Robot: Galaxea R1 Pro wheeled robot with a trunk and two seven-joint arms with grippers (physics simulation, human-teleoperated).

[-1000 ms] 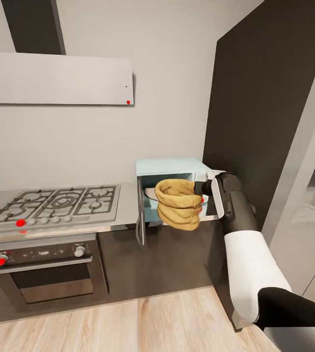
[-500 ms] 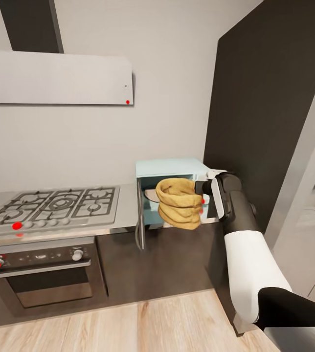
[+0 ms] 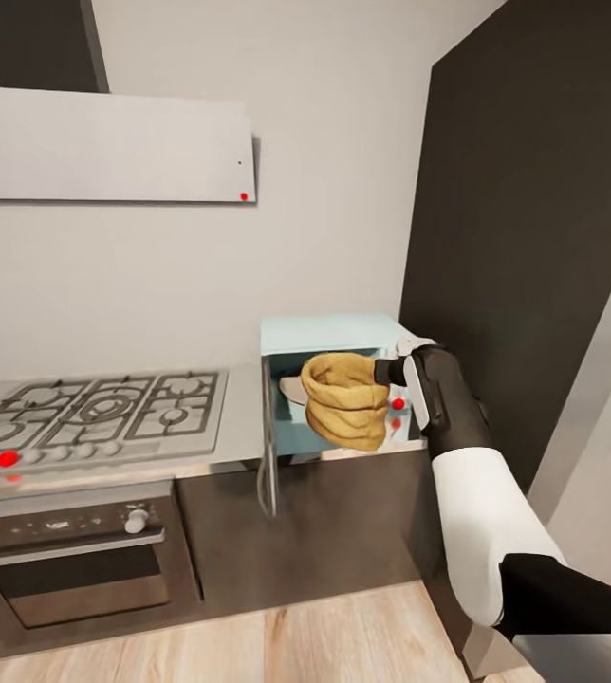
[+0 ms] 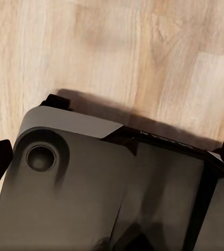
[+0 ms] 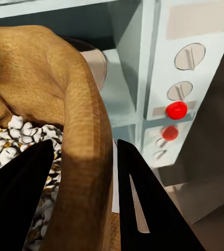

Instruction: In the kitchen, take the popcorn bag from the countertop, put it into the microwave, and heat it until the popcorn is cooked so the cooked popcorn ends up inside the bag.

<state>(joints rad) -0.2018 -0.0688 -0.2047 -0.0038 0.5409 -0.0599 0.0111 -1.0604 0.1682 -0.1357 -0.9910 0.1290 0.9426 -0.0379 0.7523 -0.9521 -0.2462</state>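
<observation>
My right gripper (image 3: 382, 370) is shut on the rolled rim of the tan popcorn bag (image 3: 345, 399), holding it in the air at the open mouth of the pale mint-blue microwave (image 3: 329, 332). The microwave door (image 3: 268, 438) swings out to the left, seen edge-on. In the right wrist view the bag (image 5: 49, 78) wall sits pinched between the right gripper (image 5: 85, 151) fingers, with white kernels (image 5: 18, 141) inside. Beyond it is the microwave's control panel (image 5: 195, 63) with two knobs and two red dots. The left gripper (image 4: 112, 157) hangs open over the wood floor, above my dark base.
The grey countertop (image 3: 239, 417) carries a gas hob (image 3: 97, 408) to the left, with a built-in oven (image 3: 68, 560) below and a white hood (image 3: 106, 142) above. A tall dark cabinet (image 3: 533, 237) stands right beside the microwave, close to my right arm.
The head camera has moved in and shifted, sliding the hob and oven leftwards in view. The held bag has stayed at about the same height and come closer to the microwave opening.
</observation>
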